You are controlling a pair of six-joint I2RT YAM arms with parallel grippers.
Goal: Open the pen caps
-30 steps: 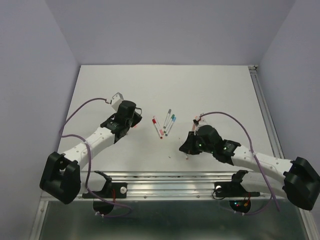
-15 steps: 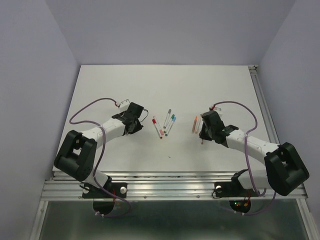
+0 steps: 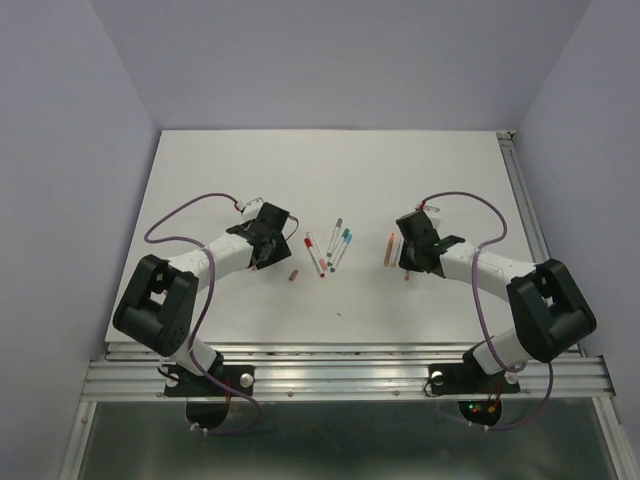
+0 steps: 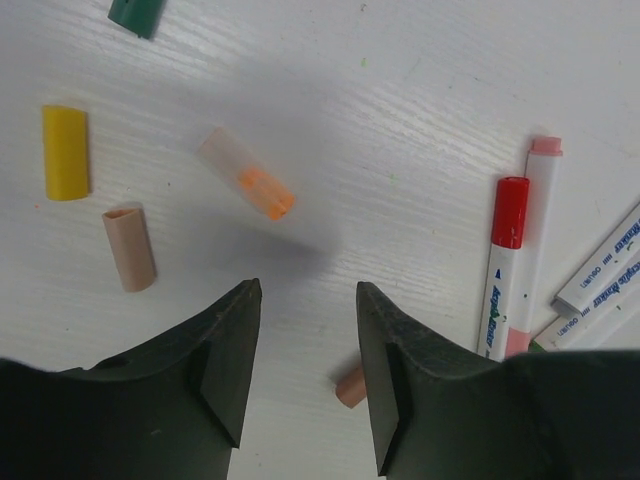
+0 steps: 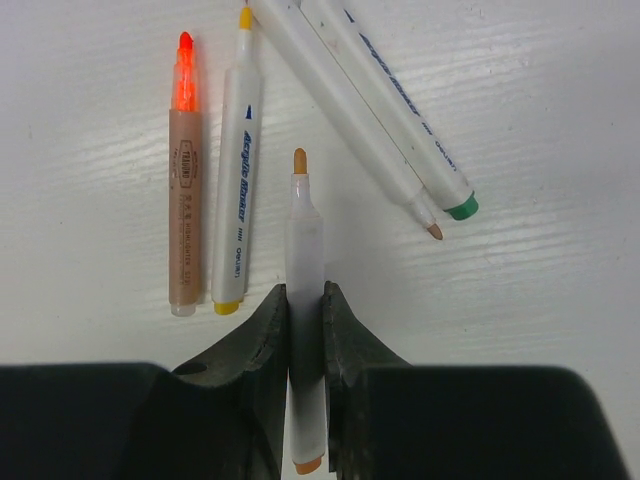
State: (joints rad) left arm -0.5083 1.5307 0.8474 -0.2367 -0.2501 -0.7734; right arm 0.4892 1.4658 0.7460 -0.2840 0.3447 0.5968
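Right gripper [image 5: 305, 296] is clamped on the white barrel of an uncapped tan-tipped pen [image 5: 303, 230], which lies beside four other uncapped pens [image 5: 236, 170] on the white table [image 5: 540, 300]. Left gripper [image 4: 305, 300] hangs with its jaws apart and nothing between them, over loose pen caps [image 4: 138, 12], among them a yellow cap [image 4: 65, 152], a tan cap [image 4: 129, 248] and a translucent orange cap [image 4: 246, 174]. Just to its right lie a red-capped pen [image 4: 507, 250] and a pink-capped pen [image 4: 543, 190], not yet opened. They look like light, stiff, smooth plastic, likely to roll or slip. I would pinch the barrel mid-length with one gripper and take the short cap squarely with the other.
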